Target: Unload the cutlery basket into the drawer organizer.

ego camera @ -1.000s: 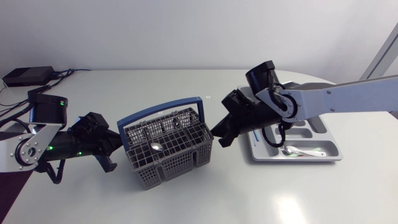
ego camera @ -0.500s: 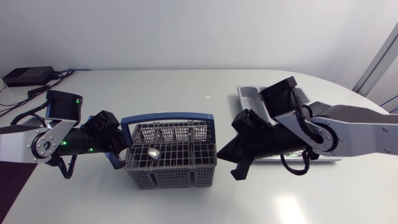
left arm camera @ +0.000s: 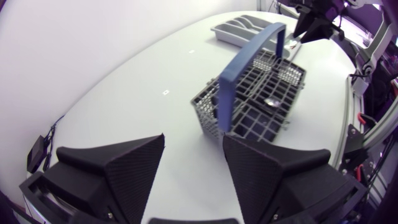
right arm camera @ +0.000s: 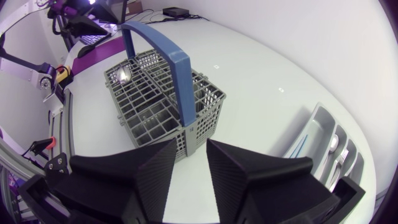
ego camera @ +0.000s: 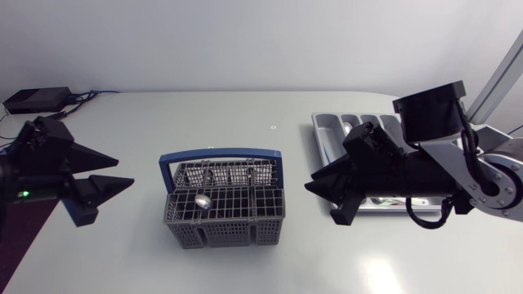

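One grey plastic grid cutlery basket (ego camera: 225,204) with a blue handle, centre frame; one silver metal spoon (ego camera: 201,198) inside it; one grey compartmented drawer organizer (ego camera: 325,124), right; two matte black wedge-fingered grippers: left gripper (ego camera: 124,169), right gripper (ego camera: 320,202).

I see a grey basket (ego camera: 225,214), its walls an open grid of small squares, with a blue handle (ego camera: 221,153). The spoon (ego camera: 202,198) in it is shiny silver. The tray (ego camera: 325,135) on the right is pale silver-grey. The tabletop (ego camera: 204,110) is plain white. My left tool (ego camera: 122,171) and right tool (ego camera: 321,202) are matte black, and the right arm (ego camera: 498,161) is silver-grey.
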